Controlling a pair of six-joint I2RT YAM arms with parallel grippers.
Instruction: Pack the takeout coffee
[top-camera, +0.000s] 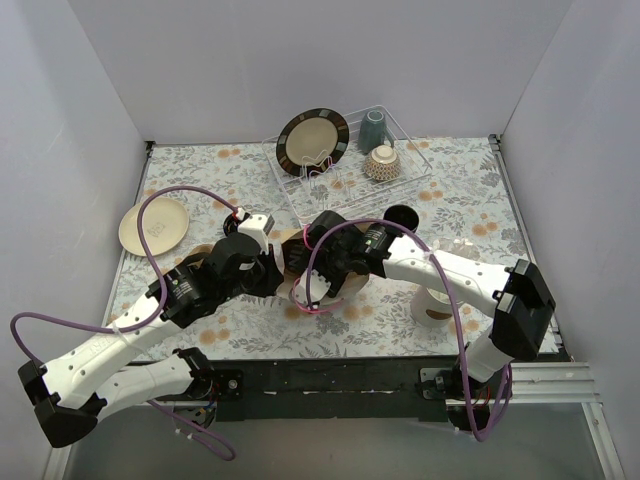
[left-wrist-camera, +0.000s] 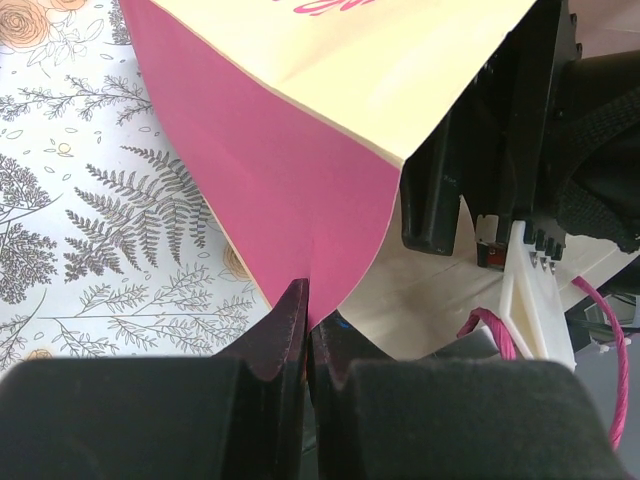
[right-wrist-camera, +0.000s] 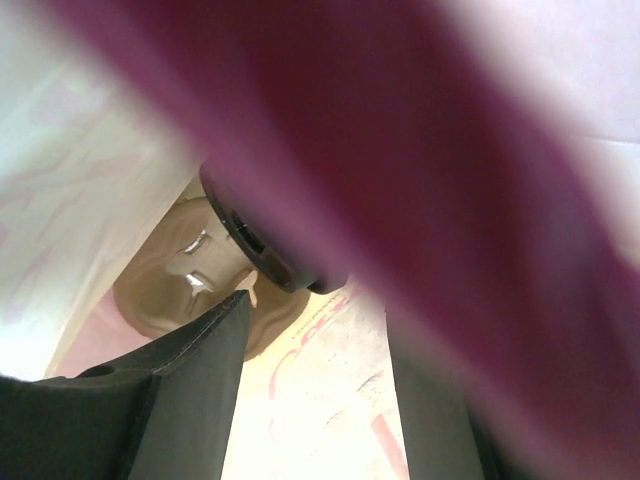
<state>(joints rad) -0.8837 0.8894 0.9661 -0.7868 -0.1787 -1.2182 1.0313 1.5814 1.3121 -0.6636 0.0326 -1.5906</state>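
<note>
— Two arms meet mid-table over one paper bag (left-wrist-camera: 290, 180). Entry for the left side?

— Item: left gripper (left-wrist-camera: 307, 300). Jaws closed, pinching the fold of the bag's pink side panel. The bag's face is cream with pink lettering.

— And the right side?

— Item: right gripper (right-wrist-camera: 320, 330). It is reached in at the bag's mouth with its jaws standing apart and nothing between them.

— Coffee, please.

— First: lidded cup (right-wrist-camera: 262, 245), inside the bag and tilted. Its black lid rim lies just past one finger's tip, and I cannot tell whether the two touch. The body looks tan in the bag's light. Second: black cup (top-camera: 400, 215), outside the bag, upright on the table (top-camera: 200, 170). It is just in front of the dish rack (top-camera: 425, 172) and beside the right arm.

— Remaining stock?

— In the rack: dark-rimmed plate (top-camera: 312, 142) standing on edge, grey-blue mug (top-camera: 372, 128), ribbed bowl (top-camera: 382, 162).

— On the table?

— Cream plate (top-camera: 153, 225) at the far left, well apart from the bag. White cup (top-camera: 430, 308) at the right, partly hidden behind the right arm.
</note>
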